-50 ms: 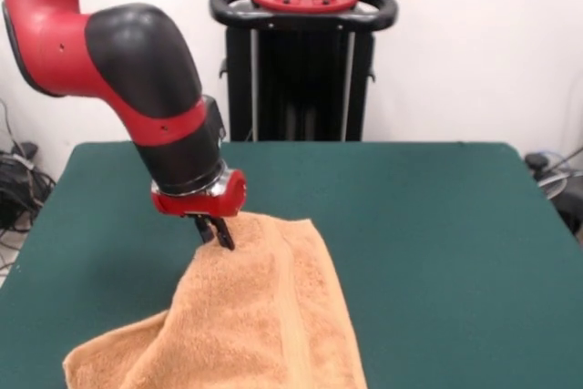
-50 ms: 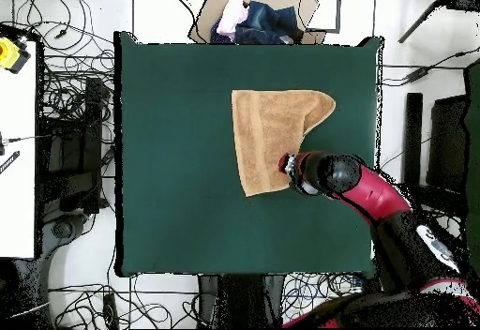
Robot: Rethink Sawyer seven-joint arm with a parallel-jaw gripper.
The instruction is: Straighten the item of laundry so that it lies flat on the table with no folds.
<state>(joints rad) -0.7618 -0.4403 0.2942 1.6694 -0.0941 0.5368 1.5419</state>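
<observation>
A: From the front, where is the towel relative to the gripper?

B: Directly under it. The gripper's dark tips sit pressed together on the towel's far corner, pinching the cloth, which rises to a peak there. The rest drapes toward the near edge of the green tabletop, with a fold ridge running along it.

A: Counts?

B: One towel, one gripper, one arm. No readable writing.

A: And from overhead?

B: The towel lies on the tabletop right of its centre, shaped like a lopsided wedge, not a full rectangle. The gripper is at its edge nearest the robot's base, its tips hidden beneath the wrist. One cardboard box of clothes sits beyond the far edge; no legible labels.
</observation>
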